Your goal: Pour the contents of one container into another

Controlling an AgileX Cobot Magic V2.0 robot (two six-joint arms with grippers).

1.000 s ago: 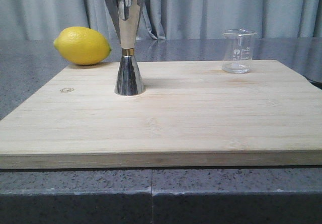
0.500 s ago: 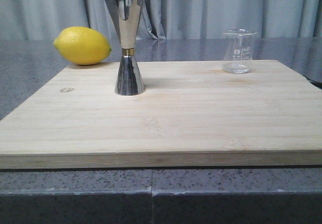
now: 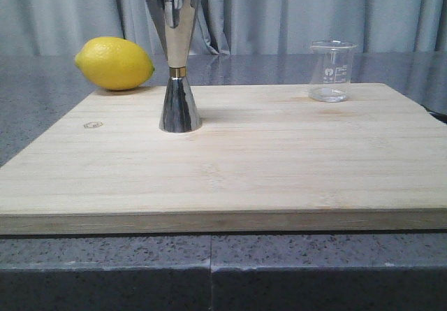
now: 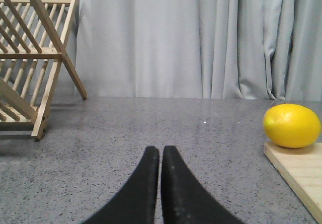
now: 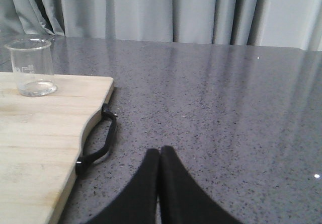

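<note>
The small clear glass beaker stands upright at the back right of the wooden board; the right wrist view also shows the beaker. The tall steel jigger with a gold waist band stands upright at the board's back left. Neither arm shows in the front view. My left gripper is shut and empty over the grey counter, left of the board. My right gripper is shut and empty over the counter, right of the board.
A yellow lemon lies on the board's back left corner, beside the jigger, and the left wrist view shows the lemon too. A wooden dish rack stands left of it. The board's black handle sticks out on its right side. Grey curtains hang behind.
</note>
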